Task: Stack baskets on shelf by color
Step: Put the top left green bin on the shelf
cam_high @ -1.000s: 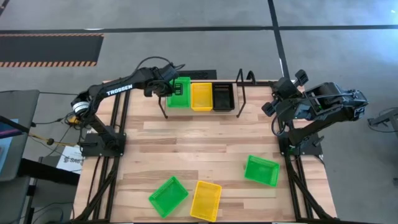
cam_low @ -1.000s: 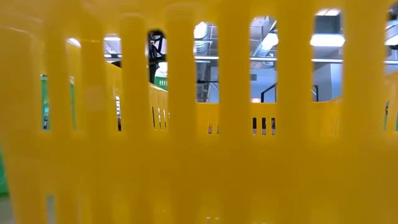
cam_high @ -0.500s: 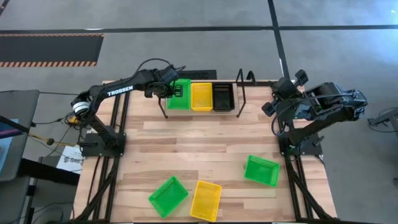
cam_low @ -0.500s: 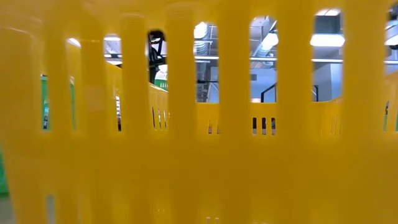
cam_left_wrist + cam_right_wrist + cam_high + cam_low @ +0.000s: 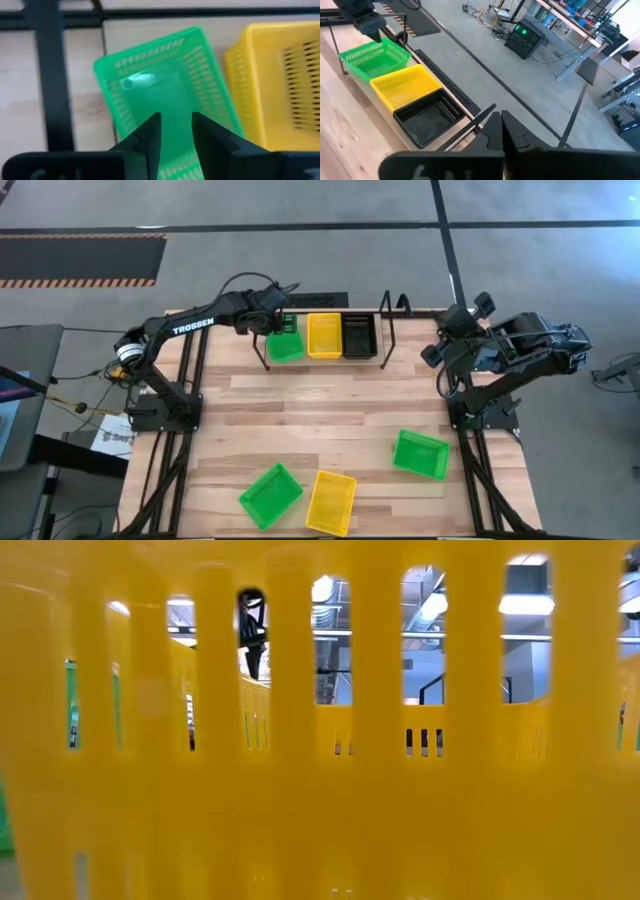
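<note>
High view — shelf (image 5: 386,330): green basket (image 5: 285,345) | yellow basket (image 5: 324,336) | black basket (image 5: 358,335) — left claw (image 5: 276,323) spread.

The left arm is stretched out toward the far edge of the worktop, and its claw (image 5: 175,137) is held with the fingers (image 5: 150,140) slightly parted. The right arm is folded back at the right side, its claw (image 5: 501,131) closed.

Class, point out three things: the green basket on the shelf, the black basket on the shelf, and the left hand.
green basket on the shelf (image 5: 165,95), left wrist view, its mesh floor.
black basket on the shelf (image 5: 427,120), right wrist view, its floor.
left hand (image 5: 175,131), left wrist view, midway between its fingertips.
</note>
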`<state>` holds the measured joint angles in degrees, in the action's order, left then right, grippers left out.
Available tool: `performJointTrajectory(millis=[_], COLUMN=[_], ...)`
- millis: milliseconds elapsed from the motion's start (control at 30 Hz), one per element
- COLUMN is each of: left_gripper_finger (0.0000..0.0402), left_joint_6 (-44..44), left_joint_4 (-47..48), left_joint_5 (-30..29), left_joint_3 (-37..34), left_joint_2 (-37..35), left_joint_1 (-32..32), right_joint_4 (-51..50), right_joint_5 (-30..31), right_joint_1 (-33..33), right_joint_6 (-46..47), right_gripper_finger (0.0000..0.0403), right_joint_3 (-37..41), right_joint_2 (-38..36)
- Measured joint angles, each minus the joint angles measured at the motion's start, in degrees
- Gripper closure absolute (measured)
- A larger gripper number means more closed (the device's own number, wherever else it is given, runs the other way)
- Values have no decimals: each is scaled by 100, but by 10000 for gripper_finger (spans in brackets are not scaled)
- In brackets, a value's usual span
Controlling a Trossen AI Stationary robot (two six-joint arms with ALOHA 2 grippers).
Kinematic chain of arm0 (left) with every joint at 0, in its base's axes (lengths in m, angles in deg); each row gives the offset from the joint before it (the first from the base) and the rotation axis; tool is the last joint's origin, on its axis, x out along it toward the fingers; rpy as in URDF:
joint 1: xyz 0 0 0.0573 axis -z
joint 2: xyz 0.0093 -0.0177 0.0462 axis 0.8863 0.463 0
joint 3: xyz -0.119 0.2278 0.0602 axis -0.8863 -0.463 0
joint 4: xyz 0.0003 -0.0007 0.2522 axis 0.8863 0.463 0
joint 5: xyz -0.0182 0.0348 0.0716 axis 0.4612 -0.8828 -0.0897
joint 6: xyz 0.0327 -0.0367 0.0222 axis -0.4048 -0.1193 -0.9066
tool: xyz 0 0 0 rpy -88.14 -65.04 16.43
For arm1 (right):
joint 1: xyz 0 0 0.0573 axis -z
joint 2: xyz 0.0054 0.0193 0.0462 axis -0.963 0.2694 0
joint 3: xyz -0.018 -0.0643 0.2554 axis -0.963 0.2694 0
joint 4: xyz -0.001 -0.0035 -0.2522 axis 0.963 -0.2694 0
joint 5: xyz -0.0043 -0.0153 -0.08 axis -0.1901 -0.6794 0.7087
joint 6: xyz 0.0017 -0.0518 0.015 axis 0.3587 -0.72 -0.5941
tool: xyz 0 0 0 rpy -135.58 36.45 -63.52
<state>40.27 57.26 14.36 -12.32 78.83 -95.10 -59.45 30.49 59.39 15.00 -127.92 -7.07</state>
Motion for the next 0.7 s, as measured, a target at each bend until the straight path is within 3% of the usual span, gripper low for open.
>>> performJointTrajectory(millis=[233,467,700], left_gripper_finger=[323,395,401], left_joint_6=[-242,-782,-1144], left_joint_4=[-395,-449,-237], left_joint_5=[45,170,-729], left_joint_3=[0,0,0], left_joint_2=[-2,-2,-2], left_joint_1=[54,513,1359], right_joint_4=[-2,-2,3], right_joint_5=[-31,-31,-31], right_joint_1=[2,0,0], right_joint_6=[28,37,164], right_gripper_finger=[401,401,401], right_joint_3=[0,0,0], right_joint_2=[0,0,0])
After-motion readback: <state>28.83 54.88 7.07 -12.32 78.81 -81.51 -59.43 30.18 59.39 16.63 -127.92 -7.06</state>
